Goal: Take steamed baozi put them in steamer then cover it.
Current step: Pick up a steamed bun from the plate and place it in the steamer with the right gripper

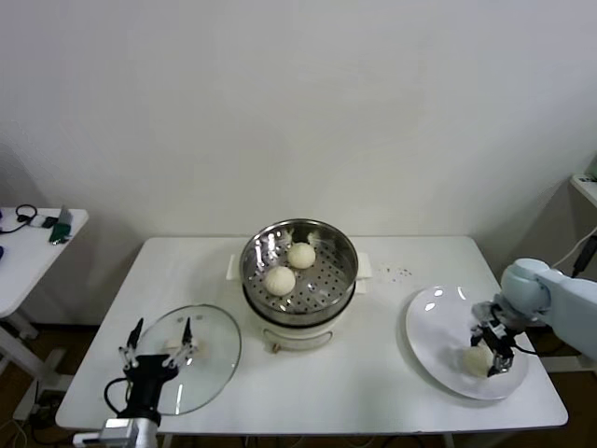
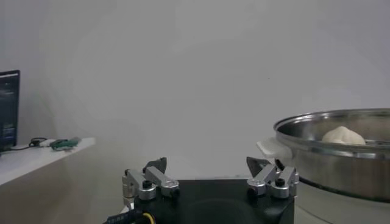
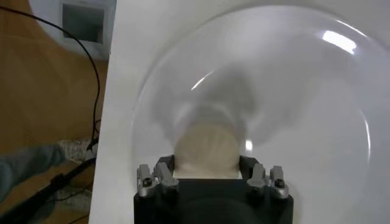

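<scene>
The steel steamer stands mid-table on its white cooker base and holds two cream baozi. A third baozi lies on the white plate at the right. My right gripper is shut on it; in the right wrist view the fingers press both sides of the bun on the plate. The glass cover lies flat at the front left. My left gripper hovers open over it. The left wrist view shows that gripper, the steamer and one bun. No fourth bun shows.
A white side table with cables and small items stands at the far left. The plate reaches close to the table's front right edge. A few dark specks lie behind the plate. The wall is close behind the table.
</scene>
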You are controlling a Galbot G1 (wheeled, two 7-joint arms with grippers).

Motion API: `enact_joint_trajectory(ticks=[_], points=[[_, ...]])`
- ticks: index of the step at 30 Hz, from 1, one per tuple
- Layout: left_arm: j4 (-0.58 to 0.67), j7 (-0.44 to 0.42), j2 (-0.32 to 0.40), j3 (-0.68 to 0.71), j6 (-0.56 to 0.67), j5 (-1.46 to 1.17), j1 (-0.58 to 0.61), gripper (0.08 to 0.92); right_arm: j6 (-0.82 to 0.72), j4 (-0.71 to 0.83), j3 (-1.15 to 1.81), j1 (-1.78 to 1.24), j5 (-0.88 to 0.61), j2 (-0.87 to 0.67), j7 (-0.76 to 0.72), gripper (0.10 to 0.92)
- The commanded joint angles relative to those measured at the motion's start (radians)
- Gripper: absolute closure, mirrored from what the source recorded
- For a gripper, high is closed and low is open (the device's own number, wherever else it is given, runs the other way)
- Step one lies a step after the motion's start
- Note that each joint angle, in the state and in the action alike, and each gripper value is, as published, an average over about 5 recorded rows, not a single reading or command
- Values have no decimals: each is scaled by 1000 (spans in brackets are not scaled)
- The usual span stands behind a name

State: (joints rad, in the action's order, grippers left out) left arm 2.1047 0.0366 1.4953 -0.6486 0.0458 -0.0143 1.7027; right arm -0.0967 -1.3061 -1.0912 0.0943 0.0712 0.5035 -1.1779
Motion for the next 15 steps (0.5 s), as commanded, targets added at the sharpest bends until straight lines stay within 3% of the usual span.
enact_joint_trajectory(ticks=[1,9,15], points=[[3,0,-5,7,-2,3,-1,177,169,24,-196,337,-55,94,-42,346],[15,0,-7,15,-6,10,0,177,337,62,-368,703,-161,356,-118,340],[14,-2,-7,14,-3,10,0,177,448,52,-403,806,-186,529,-125,337]])
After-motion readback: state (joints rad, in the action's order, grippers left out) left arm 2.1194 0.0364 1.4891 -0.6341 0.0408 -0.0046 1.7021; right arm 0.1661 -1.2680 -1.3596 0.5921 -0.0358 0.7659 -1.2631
